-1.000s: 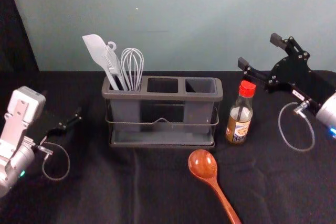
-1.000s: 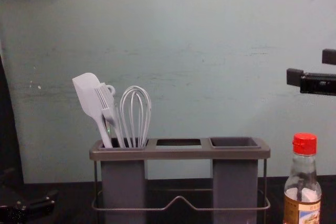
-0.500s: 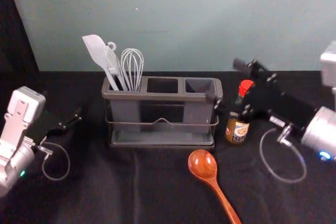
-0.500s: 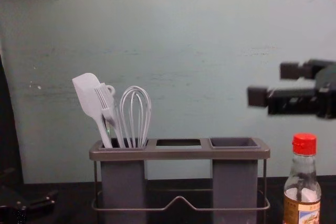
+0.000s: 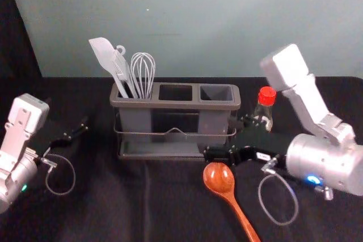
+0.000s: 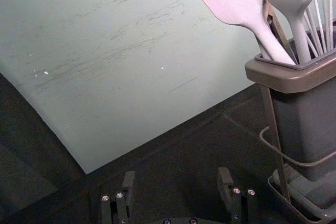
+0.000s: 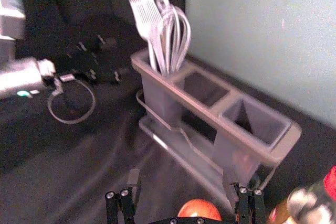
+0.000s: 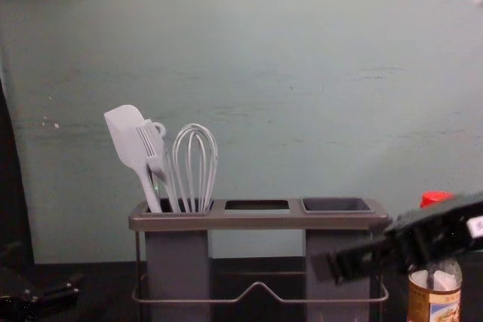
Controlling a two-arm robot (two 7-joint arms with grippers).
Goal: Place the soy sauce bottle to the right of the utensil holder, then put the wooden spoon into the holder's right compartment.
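Presumably, the spread, empty right hand (image 7: 182, 178) hangs near the wooden spoon (image 5: 219, 178), low and right of centre in the head view, because the soy sauce bottle (image 5: 266, 96) already stands right of the utensil holder (image 5: 176, 105); the left hand (image 6: 177, 178), likewise parted, is far left.

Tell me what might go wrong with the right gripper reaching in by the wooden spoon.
The right gripper and its arm reach in across the front of the soy sauce bottle, so backing out might knock it. The open fingers are close to the front of the utensil holder and could bump it. The wooden spoon lies with its rounded bowl nearest the gripper, so a grip there might slip or let the handle swing.
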